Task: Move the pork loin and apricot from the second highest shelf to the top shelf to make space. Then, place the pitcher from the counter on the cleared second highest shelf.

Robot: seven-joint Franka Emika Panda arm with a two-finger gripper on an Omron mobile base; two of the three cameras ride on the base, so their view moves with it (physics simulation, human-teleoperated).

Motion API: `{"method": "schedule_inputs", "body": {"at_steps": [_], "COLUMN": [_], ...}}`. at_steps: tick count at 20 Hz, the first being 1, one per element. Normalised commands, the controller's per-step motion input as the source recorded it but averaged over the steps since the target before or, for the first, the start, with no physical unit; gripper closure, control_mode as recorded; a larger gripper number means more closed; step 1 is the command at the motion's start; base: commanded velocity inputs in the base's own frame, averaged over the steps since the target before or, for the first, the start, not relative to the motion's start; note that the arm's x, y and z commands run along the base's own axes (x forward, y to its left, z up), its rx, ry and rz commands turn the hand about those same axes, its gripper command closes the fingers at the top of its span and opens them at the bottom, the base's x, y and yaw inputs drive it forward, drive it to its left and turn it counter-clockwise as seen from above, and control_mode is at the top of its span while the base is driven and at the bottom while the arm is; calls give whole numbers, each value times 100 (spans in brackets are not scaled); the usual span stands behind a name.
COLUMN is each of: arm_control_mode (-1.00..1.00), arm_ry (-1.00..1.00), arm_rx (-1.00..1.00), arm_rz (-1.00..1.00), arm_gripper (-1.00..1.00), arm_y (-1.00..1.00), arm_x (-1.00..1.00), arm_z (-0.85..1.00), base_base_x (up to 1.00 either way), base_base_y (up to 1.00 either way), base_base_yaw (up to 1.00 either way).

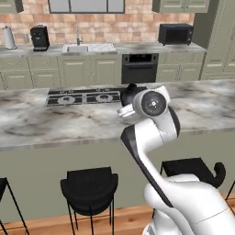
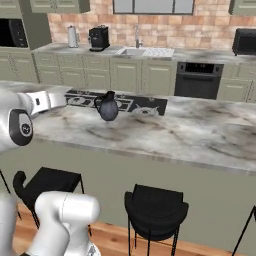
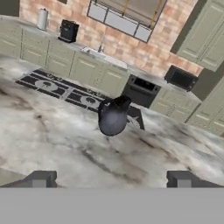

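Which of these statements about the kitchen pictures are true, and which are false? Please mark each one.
1. The pitcher stands upright on the counter. True.
2. The end effector is shut on the pitcher. False: it is open and apart from it.
3. The pitcher stands at the edge of the black cooktop. True.
4. The pitcher lies on a black stool. False: the stools are below the counter, bare.

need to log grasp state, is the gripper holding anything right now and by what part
Nothing is held. The gripper is open, with the pitcher standing apart from it on the counter.
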Motion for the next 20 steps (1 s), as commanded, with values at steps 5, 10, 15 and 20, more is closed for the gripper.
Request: {"method": "schedule_inputs", "body": {"at_steps": [5,10,15,20], "arm_control_mode": [-100,-100,-100,-100], "arm_ry": [13,21,15,1], "arm_rx": [0,0,0,1], "arm_rz": [-2,-11,-23,-44], "arm_gripper": [-100,-100,-100,-100], "arm_y": [0,1,0,0], "arm_x": [85,99,81,58], "arm_z": [0,0,-13,-33], "base_base_x": [0,0,0,0], "base_base_y": [0,0,0,0], "base_base_yaw": [0,0,0,0]}}
